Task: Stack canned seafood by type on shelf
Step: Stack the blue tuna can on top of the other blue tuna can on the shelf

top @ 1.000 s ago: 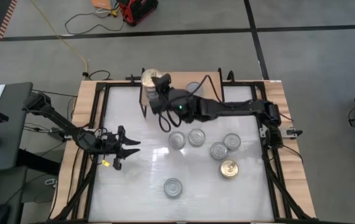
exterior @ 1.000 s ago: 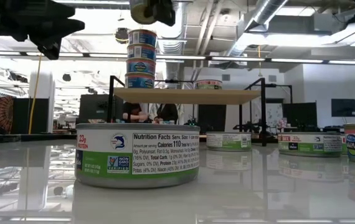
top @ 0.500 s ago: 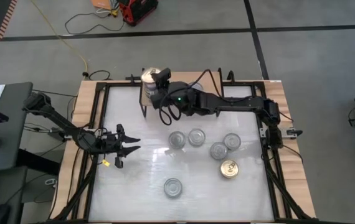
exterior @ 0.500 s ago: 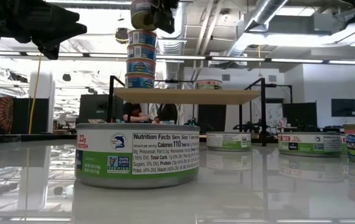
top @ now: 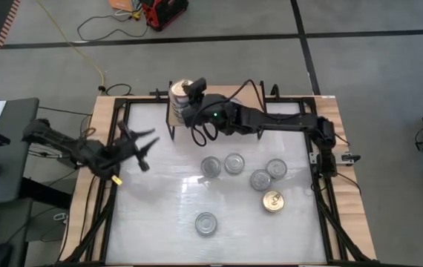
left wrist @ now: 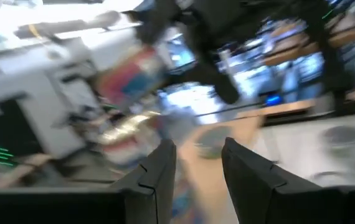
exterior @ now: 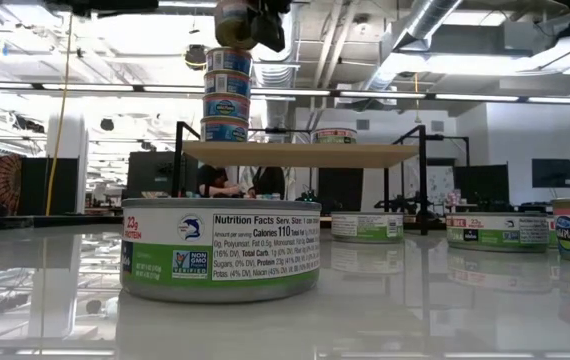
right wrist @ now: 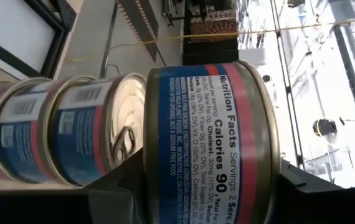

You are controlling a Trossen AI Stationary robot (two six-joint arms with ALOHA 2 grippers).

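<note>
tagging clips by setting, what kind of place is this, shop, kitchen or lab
Most likely a robotics lab or workshop, not a shop. The white table stands on a bare concrete floor with loose cables, and the low view shows exposed ceiling ducts and more work benches behind.

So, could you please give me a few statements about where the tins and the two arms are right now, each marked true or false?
1. The right gripper holds a tin above the stack on the shelf. True.
2. That stack already has five tins. False: four show in the low view.
3. The left gripper carries a tin. False: its fingers are apart with nothing between them.
4. Six tins lie on the white tabletop. True.
5. All the tabletop tins are gold-topped. False: only one is gold; the rest are silver.
</note>
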